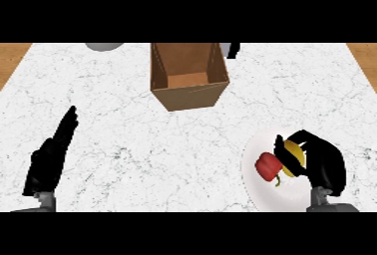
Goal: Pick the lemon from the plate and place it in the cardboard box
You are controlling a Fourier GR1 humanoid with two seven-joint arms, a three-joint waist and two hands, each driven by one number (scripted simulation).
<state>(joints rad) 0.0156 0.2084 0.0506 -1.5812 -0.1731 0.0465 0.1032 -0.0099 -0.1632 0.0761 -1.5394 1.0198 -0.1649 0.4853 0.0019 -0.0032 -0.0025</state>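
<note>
Plate (271, 196) — lemon (293, 148) in right hand (324, 164)

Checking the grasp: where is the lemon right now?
Head view, lower right: the lemon sits on the white plate beside the red pepper, with the right hand curled round it.

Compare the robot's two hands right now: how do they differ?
The left hand has straight fingers and holds nothing; the right hand curls round the lemon. The left hand is over the counter at the left; the right hand is over the plate. Both are black.
</note>
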